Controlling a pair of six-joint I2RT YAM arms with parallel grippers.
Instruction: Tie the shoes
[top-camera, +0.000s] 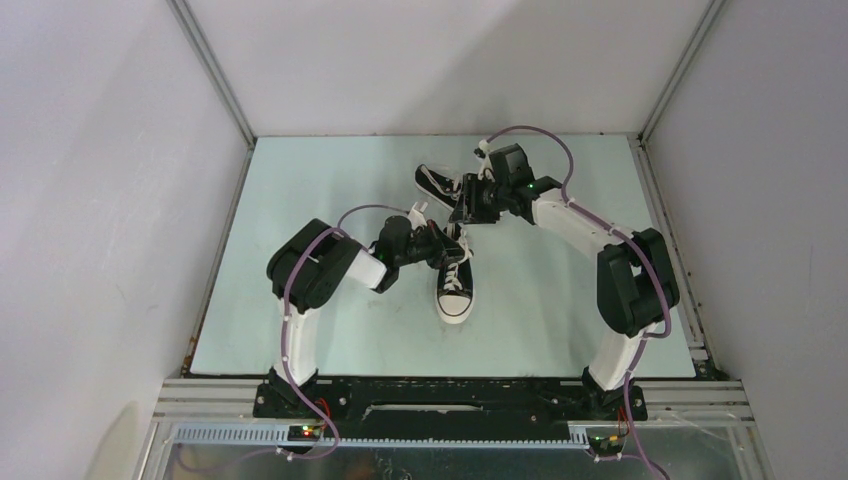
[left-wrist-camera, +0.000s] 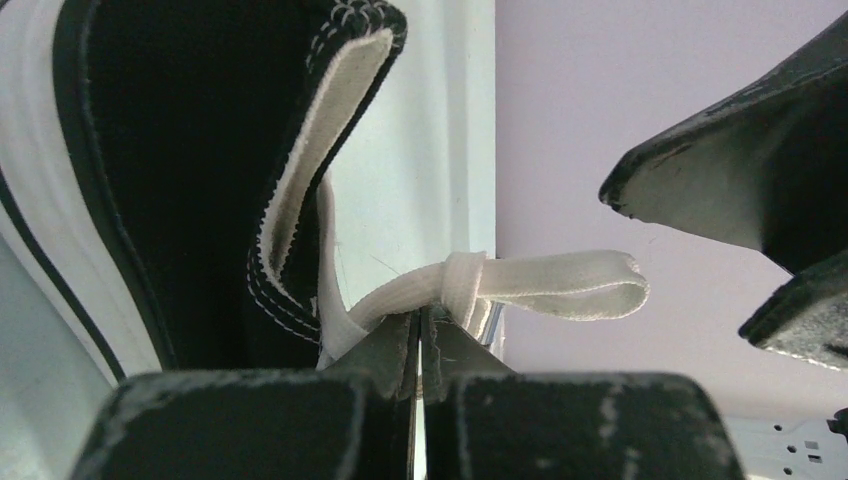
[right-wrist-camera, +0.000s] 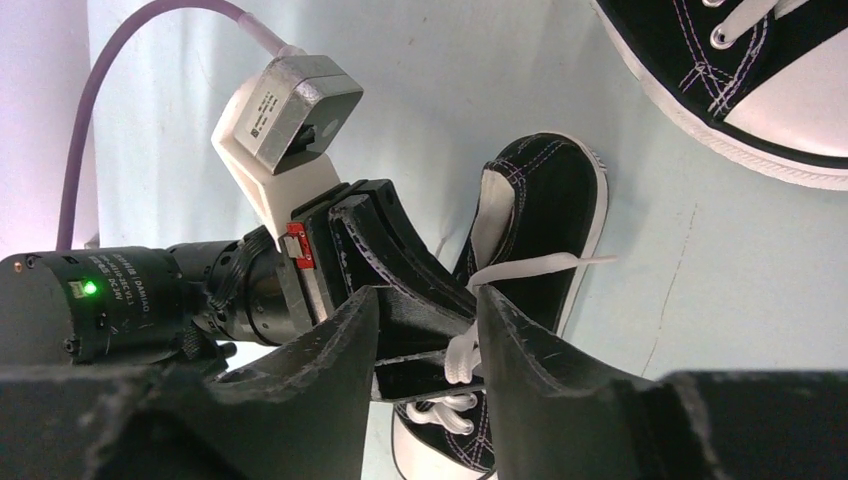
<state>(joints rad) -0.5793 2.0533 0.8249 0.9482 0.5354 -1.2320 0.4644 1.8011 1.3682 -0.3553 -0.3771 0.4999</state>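
The left claw (left-wrist-camera: 420, 325) pinches the lace loop (left-wrist-camera: 560, 285) while the right claw (right-wrist-camera: 425, 315) stands parted, so a careless tug could pull the loop out.

near shoe (top-camera: 455, 290): black, white sole and toe cap | far shoe (top-camera: 436, 182): black, white sole, pale stitching | lace (left-wrist-camera: 560, 285): white | left hand (left-wrist-camera: 420, 335), right hand (right-wrist-camera: 425, 320): black, scuffed grey | arms (top-camera: 575, 225): white, black joints | cables (top-camera: 300, 262): purple | tabletop (top-camera: 300, 320): pale blue-green | walls (top-camera: 100, 200): light grey

Small print on the wrist motor (right-wrist-camera: 110, 300) is unreadable.
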